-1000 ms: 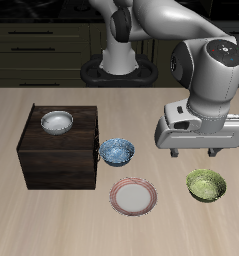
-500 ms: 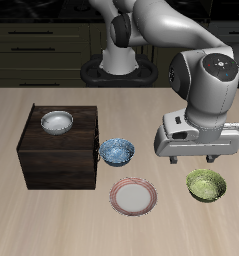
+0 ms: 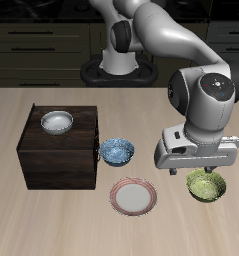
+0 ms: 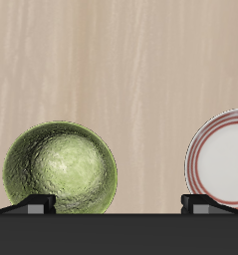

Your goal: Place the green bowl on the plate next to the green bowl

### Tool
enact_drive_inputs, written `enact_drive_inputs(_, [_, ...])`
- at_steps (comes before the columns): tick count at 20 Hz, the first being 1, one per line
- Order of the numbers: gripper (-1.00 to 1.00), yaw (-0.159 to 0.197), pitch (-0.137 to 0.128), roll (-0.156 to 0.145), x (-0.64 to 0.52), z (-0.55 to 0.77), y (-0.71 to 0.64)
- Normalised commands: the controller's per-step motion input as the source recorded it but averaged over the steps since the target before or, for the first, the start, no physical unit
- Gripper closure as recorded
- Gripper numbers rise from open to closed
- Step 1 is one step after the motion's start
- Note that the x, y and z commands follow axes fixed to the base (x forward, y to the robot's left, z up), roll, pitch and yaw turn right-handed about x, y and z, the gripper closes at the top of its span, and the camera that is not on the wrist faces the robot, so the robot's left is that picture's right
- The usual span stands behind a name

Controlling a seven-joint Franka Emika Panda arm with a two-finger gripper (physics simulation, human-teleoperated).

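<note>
The green bowl (image 3: 206,185) has a mottled olive glaze and sits upright on the table near the front edge. It also shows in the wrist view (image 4: 61,167). The plate (image 3: 133,196) with a pinkish-red rim and pale centre lies flat beside it, empty, and also shows in the wrist view (image 4: 222,159). My gripper (image 3: 194,171) hangs open and empty well above the table, over the bowl's rim on the side toward the plate. In the wrist view my gripper (image 4: 119,204) has its fingertips (image 4: 36,202) spread wide, with nothing between them.
A blue speckled bowl (image 3: 117,151) sits behind the plate. A dark wooden box (image 3: 59,150) stands beside it, with a white-grey bowl (image 3: 57,122) on top. The round black mount of the robot's base stands behind the table.
My gripper has come down and moved toward the table's front edge, ending well above the green bowl. Bowls and plate have not moved.
</note>
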Motion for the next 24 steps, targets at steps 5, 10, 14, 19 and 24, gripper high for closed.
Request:
enact_drive_inputs(5, [-1.00, 0.004, 0.024, 0.019, -0.11, -0.26, 0.13])
enact_drive_inputs(10, [-1.00, 0.006, 0.039, 0.031, -0.12, -0.26, 0.12])
enact_drive_inputs(14, [-1.00, 0.010, 0.011, 0.017, -0.08, -0.18, 0.01])
enact_drive_inputs(19, [-1.00, 0.002, 0.018, -0.006, -0.05, -0.19, -0.08])
enact_drive_inputs(24, [-1.00, -0.002, 0.025, 0.027, -0.05, -0.21, -0.01])
